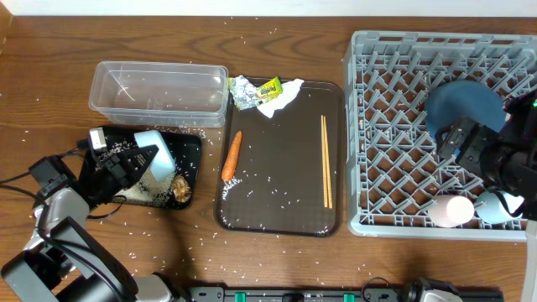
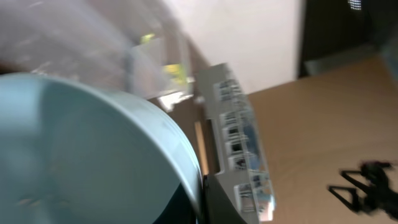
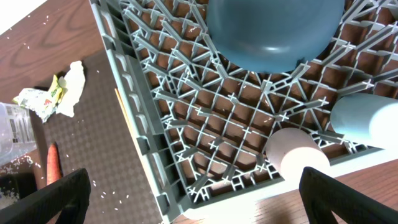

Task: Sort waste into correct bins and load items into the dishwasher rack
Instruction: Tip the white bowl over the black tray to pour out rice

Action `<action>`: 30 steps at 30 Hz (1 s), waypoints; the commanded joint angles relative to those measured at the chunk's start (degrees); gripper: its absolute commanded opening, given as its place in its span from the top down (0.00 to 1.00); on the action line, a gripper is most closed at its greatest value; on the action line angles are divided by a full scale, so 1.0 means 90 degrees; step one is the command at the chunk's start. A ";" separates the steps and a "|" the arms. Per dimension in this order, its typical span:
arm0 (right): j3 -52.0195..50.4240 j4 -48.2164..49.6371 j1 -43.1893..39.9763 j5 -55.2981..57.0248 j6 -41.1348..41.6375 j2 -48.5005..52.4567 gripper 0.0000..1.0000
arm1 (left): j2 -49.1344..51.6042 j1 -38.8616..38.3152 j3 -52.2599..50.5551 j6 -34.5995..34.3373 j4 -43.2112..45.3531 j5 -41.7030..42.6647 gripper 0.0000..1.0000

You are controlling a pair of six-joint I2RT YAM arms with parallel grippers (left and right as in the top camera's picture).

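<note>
My left gripper [image 1: 134, 159] is shut on the rim of the light blue bowl [image 1: 158, 153], tilted over the black tray [image 1: 191, 147]. The bowl fills the lower left of the left wrist view [image 2: 87, 155]. A brown food lump [image 1: 180, 191] and rice grains [image 1: 151, 191] lie in the black tray. The carrot [image 1: 232, 156] and chopsticks [image 1: 325, 159] lie on the brown serving tray [image 1: 281, 214]. Foil and yellow wrapper [image 1: 252, 90] and a tissue [image 1: 284, 95] sit at its back edge. My right gripper [image 3: 205, 199] is open and empty over the rack [image 1: 369, 126], which holds the dark blue dish [image 1: 461, 102], pink cup [image 1: 453, 210] and light blue cup [image 1: 493, 205].
The clear tub [image 1: 159, 88] stands behind the black tray and looks empty but for a few grains. Loose rice is scattered on the wooden table and the serving tray. The rack's middle is below my right gripper.
</note>
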 commanded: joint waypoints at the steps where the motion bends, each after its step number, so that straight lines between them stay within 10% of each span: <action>1: 0.0034 0.0000 -0.0061 -0.0002 -0.0058 -0.0007 0.01 | -0.0129 0.0012 0.0051 -0.1030 0.0075 -0.1059 0.94; 3: 0.0034 -0.0005 -0.0061 0.0000 -0.0058 -0.0007 0.01 | -0.0129 -0.0022 0.0051 0.0000 0.0294 0.0627 0.94; 20: 0.0034 -0.0032 -0.0061 -0.0002 -0.0061 -0.0007 0.01 | -0.0277 -0.0340 0.0073 0.0066 0.0617 0.0661 0.94; 30: 0.0036 -0.0027 -0.0061 -0.0002 -0.0058 -0.0032 0.01 | -0.0901 -0.1273 0.0078 -0.1224 0.1418 0.0716 0.94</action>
